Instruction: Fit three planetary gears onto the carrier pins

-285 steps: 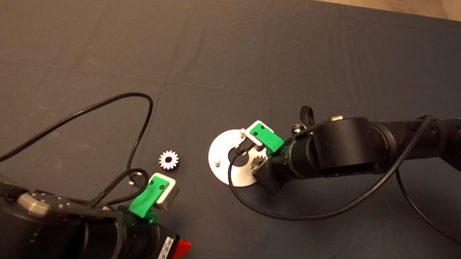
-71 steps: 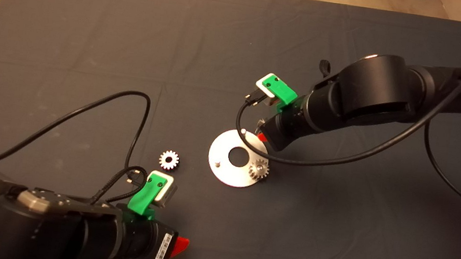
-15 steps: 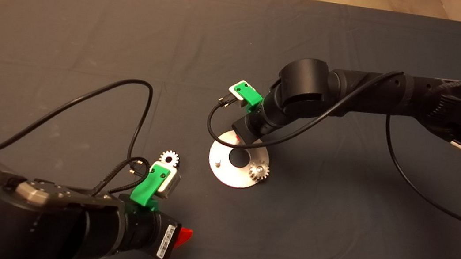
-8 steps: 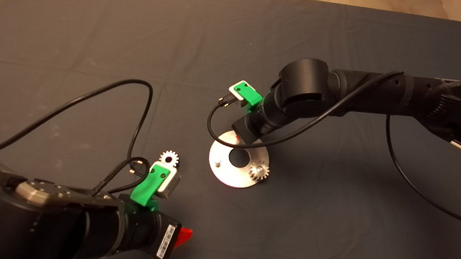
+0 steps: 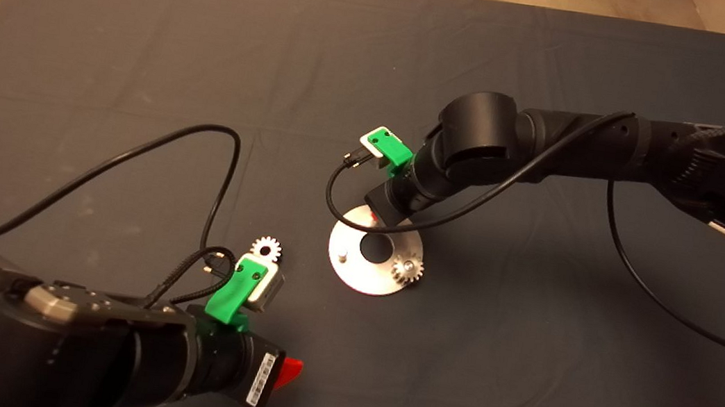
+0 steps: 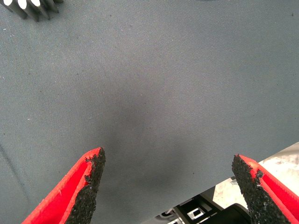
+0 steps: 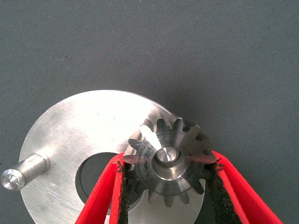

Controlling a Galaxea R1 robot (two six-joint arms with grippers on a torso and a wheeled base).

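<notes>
The shiny carrier disc [image 5: 364,274] lies mid-mat. One planetary gear [image 5: 407,270] sits on its near right pin, and the left pin [image 5: 342,255] stands bare. My right gripper [image 5: 372,217] is over the disc's far pin. In the right wrist view the gripper [image 7: 169,161] is shut on a second gear [image 7: 180,179]. That gear sits on the pin, and the pin's tip [image 7: 167,155] shows in the bore. The bare pin [image 7: 23,171] and the disc [image 7: 84,126] show beside it. A third gear [image 5: 267,248] lies on the mat left of the disc. My left gripper [image 6: 169,175] is open and empty near it.
The left arm lies low at the near left with its red finger [image 5: 291,371] pointing right. Its black cable [image 5: 220,164] loops over the mat. The third gear's teeth [image 6: 32,7] show in the left wrist view. The mat's edge and floor [image 6: 280,163] also show there.
Nothing has moved in the last second. Since 4.7 s ago my right arm has swung left and come over the disc's far pin, and my left arm has edged toward the loose gear.
</notes>
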